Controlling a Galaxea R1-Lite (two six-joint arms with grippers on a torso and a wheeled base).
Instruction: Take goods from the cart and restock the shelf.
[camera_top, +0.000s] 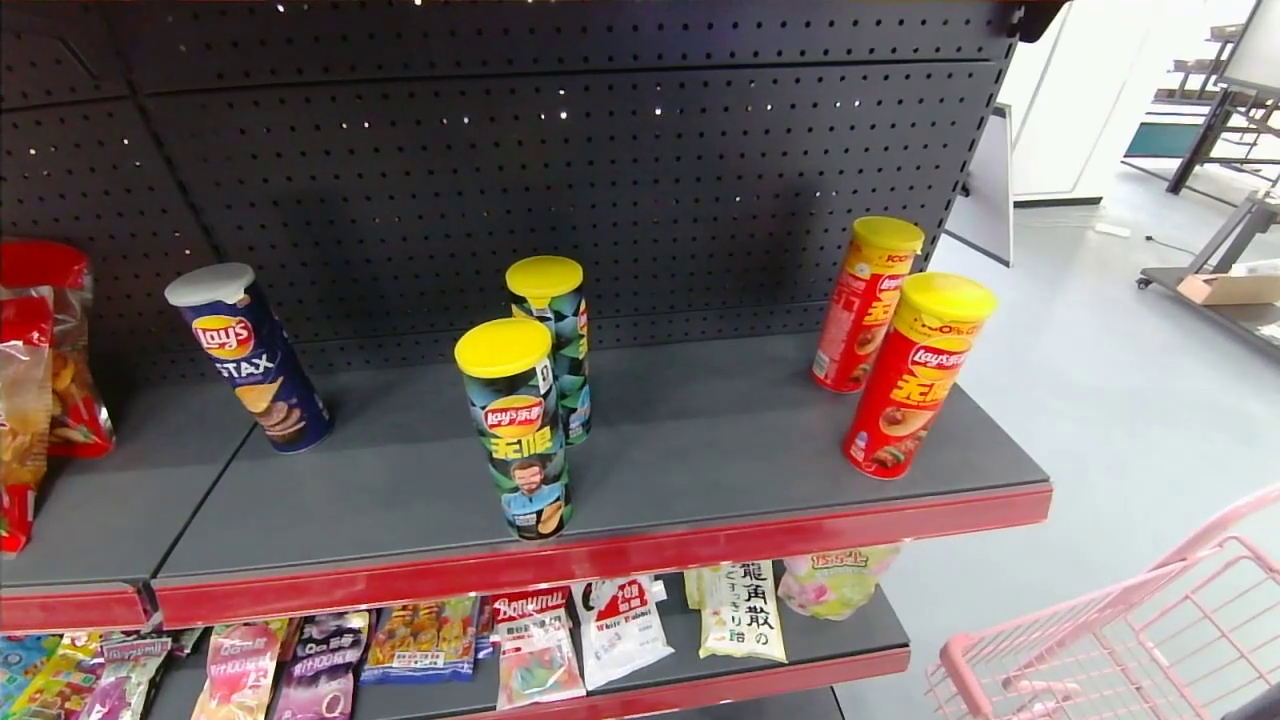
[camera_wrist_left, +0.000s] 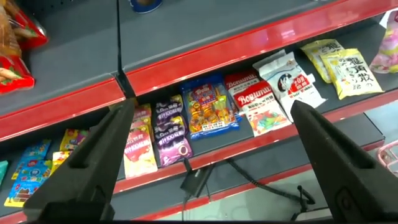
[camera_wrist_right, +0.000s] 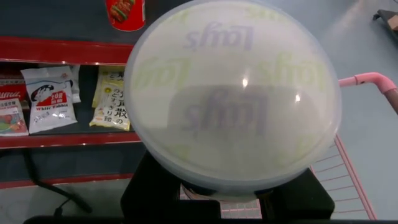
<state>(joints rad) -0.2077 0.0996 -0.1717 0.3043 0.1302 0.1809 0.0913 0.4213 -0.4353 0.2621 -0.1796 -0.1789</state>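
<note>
Black left gripper (camera_wrist_left: 212, 106) hangs before the snack bags (camera_wrist_left: 171, 130), its fingers (camera_wrist_left: 93, 162) spread wide, grasping nothing. Farther right, the right gripper (camera_wrist_right: 227, 202) clasps a white-lidded chip can (camera_wrist_right: 233, 99), in front of the shelf (camera_wrist_right: 62, 50) and beside the pink cart (camera_wrist_right: 367, 79).

— What do I have up top?
— I see five chip cans on the grey shelf (camera_top: 720, 430). Two dark cans stand mid-shelf: the front can (camera_top: 515, 440), the back can (camera_top: 555, 320) at its one o'clock.
— Either side?
— A leaning blue can (camera_top: 250, 355) at nine o'clock; the front red can (camera_top: 918, 375) and rear red can (camera_top: 862, 300) at three. Snack bags (camera_top: 540, 650) lie at six, the pink cart (camera_top: 1100, 650) at five.
</note>
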